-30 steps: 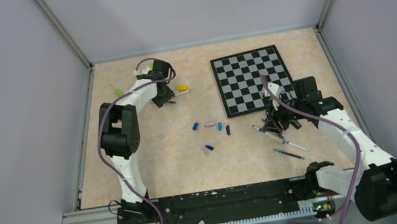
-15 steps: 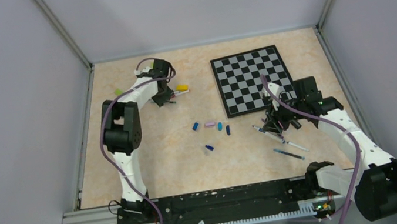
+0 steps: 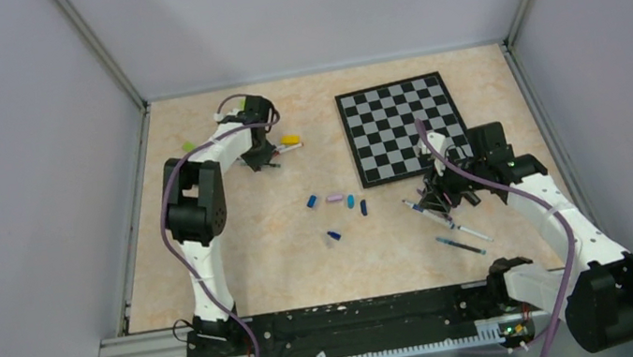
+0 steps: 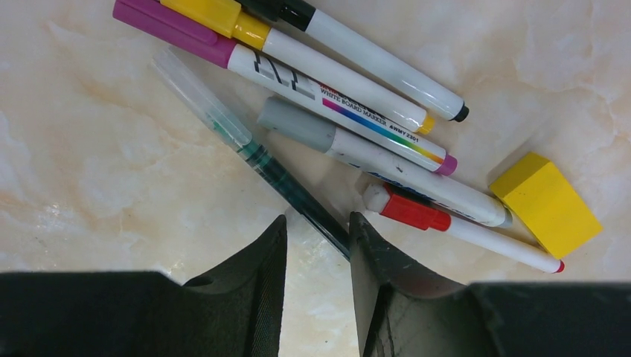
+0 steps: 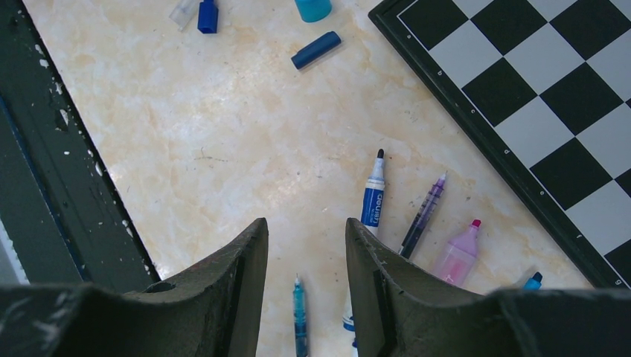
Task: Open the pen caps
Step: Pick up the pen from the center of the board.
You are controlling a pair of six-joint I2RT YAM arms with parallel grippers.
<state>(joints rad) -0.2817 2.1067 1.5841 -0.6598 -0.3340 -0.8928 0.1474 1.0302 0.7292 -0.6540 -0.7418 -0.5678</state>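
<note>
A bundle of capped pens lies under my left gripper. Their pen caps are purple, yellow, grey and red. A green-ink pen with a clear cap runs down to the right finger; the jaws stand open around its dark barrel end. My right gripper hangs open above several uncapped pens: teal, blue marker, purple and pink. Loose caps lie mid-table, and one is dark blue.
A yellow block lies right of the capped pens. A green block sits at the far left. The chessboard lies at the back right, its edge close to the uncapped pens. The black base rail runs along the near side.
My left gripper's jaws have narrowed a little over the pens, and the left arm's elbow has shifted slightly. The right arm has not moved.
</note>
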